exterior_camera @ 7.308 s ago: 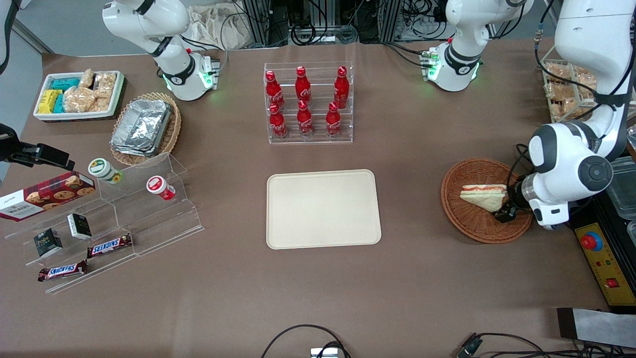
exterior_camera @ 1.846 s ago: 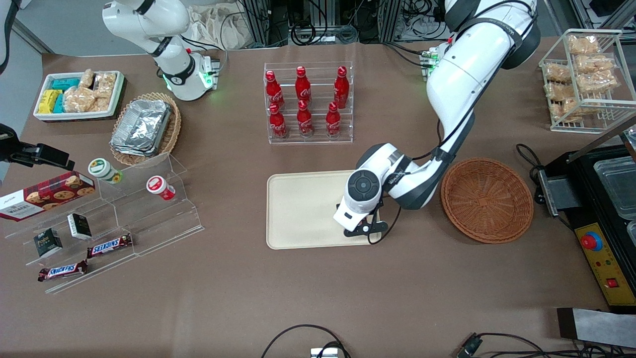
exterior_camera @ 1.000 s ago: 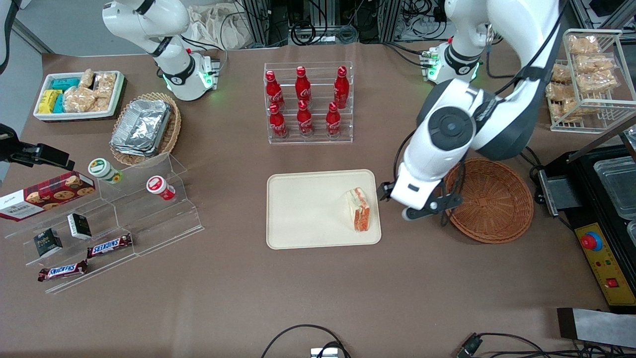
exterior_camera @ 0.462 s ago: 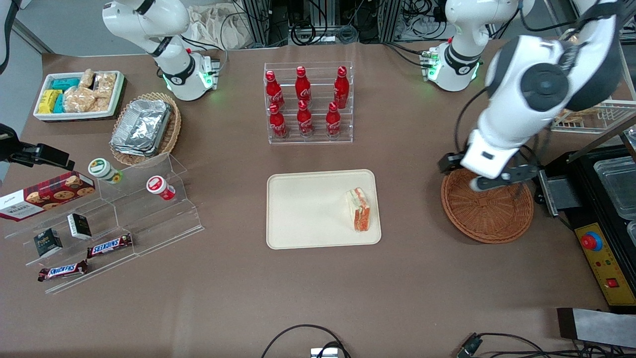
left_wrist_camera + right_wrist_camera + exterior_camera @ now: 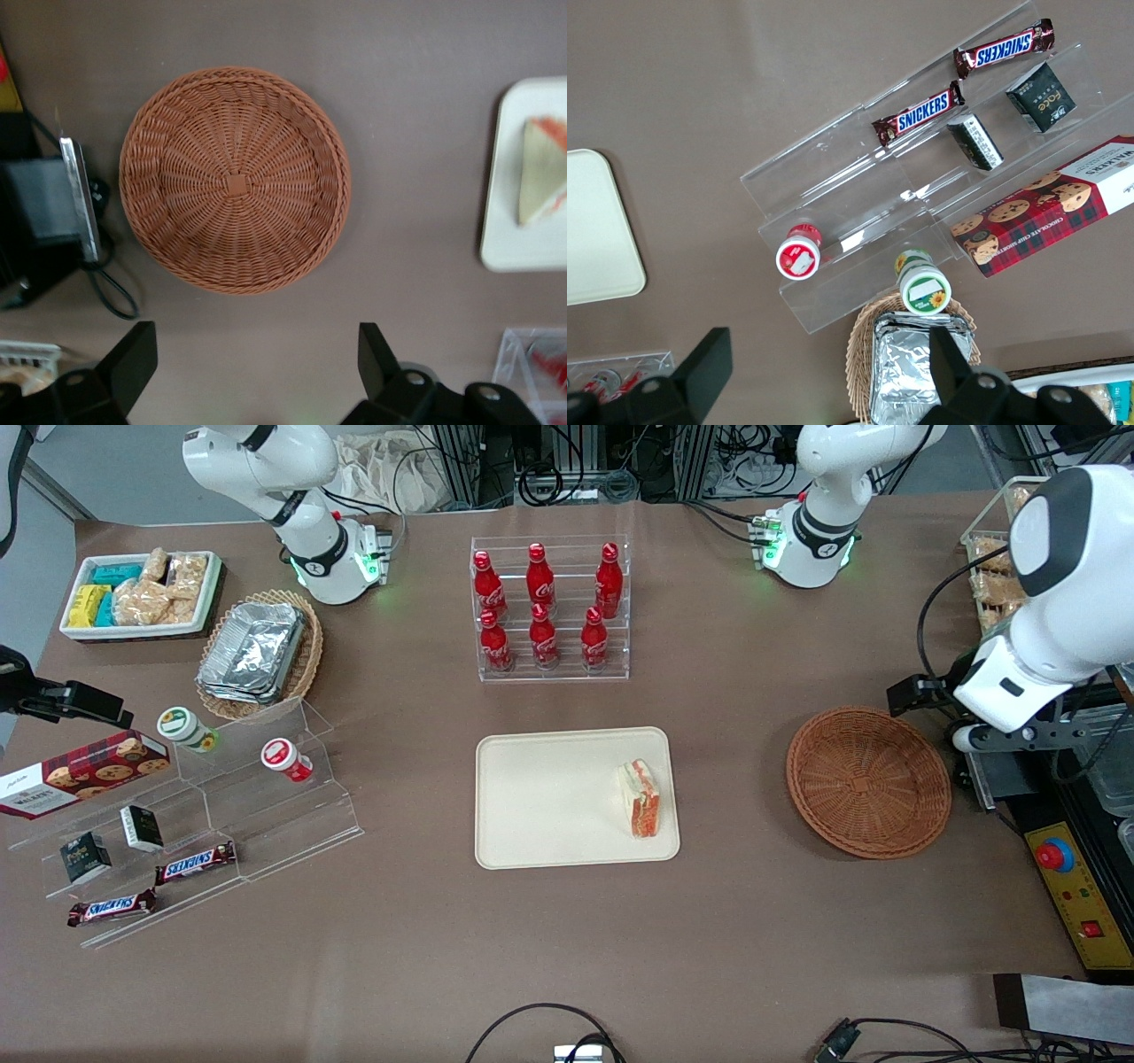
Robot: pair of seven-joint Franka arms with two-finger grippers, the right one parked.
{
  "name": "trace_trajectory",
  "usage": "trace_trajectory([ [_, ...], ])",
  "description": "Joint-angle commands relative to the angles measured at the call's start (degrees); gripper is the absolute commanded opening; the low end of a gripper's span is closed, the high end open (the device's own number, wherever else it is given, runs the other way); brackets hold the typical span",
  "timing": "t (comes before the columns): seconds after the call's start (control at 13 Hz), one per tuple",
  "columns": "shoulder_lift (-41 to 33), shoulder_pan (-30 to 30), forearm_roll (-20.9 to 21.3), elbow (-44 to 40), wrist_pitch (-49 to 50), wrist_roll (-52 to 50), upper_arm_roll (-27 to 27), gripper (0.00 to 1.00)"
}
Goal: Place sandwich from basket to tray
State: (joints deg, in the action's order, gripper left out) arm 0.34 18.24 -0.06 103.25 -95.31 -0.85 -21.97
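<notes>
The sandwich lies flat on the cream tray, close to the tray edge that faces the basket, with its red-orange filling showing. The round reddish-brown basket holds nothing. My left gripper hangs high over the table beside the basket rim, toward the working arm's end. It is open and holds nothing. The left wrist view looks straight down between the open gripper fingers onto the basket, with the sandwich on the tray off to one side.
A rack of red bottles stands farther from the front camera than the tray. A yellow control box with a red button and cables flank the basket. Snack rack, acrylic steps, foil-filled oval basket and white bin stand around.
The gripper carried the sandwich from the basket to the tray and let it go. It then rose and swung back over the basket toward the working arm's end.
</notes>
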Motion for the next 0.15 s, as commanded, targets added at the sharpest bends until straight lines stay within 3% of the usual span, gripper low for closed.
trace_trajectory([
  [0.0,2.55,1.36,0.23,-6.55,5.83,7.26,0.26,1.00],
  [0.08,4.48,1.19,0.32,-8.84,6.36,6.83,0.26,1.00],
])
